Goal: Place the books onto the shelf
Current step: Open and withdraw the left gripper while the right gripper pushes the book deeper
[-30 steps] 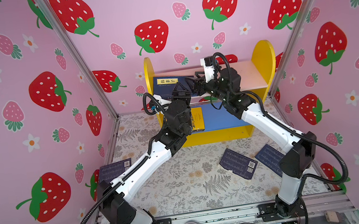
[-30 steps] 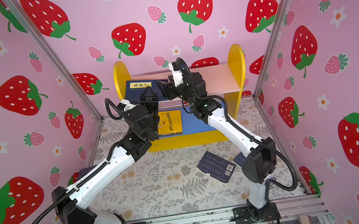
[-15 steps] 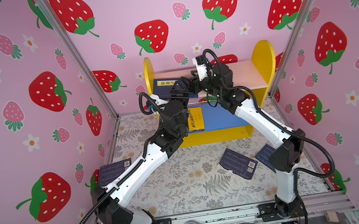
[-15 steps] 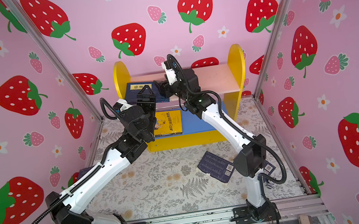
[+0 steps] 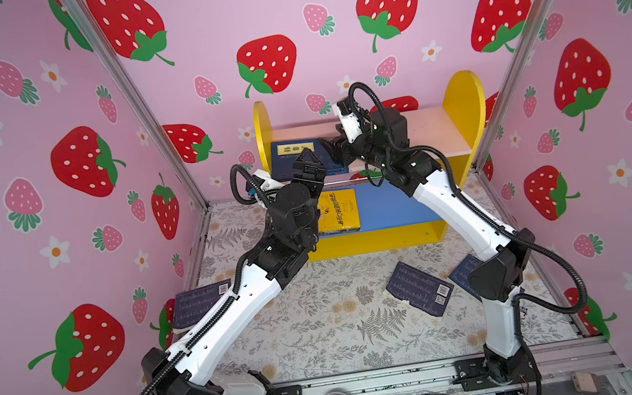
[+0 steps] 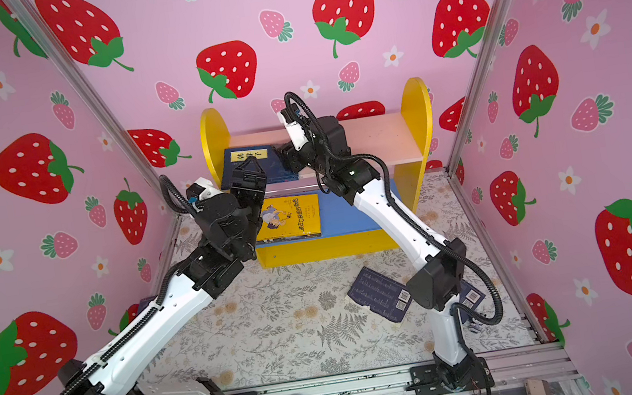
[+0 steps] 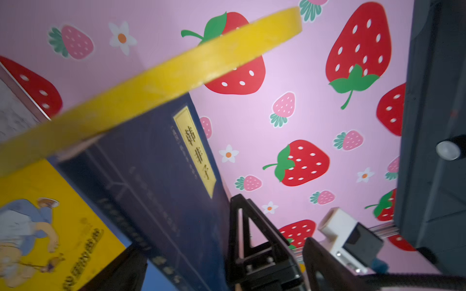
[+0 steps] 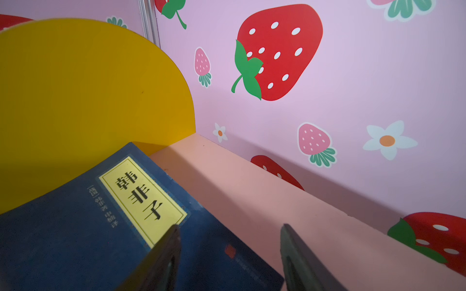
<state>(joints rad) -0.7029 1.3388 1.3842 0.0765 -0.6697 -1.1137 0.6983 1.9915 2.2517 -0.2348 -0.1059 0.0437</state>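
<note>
navy book [image 5: 284, 168] | thin, light, bendy, slick cover, so i'd pinch its spine edge | left gripper [image 5: 307, 158] spread wide | right gripper [image 8: 229, 231] parted, pinching nothing

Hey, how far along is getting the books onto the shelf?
Done: a bright yellow cartoon-cover book lies on the blue lower board of the yellow-sided wooden shelf. In hand: a navy book with a cream label rests on the pale pink upper board, the open left gripper and open right gripper at it. Left: three navy books lie on the floral mat, one partly behind the right arm.
</note>
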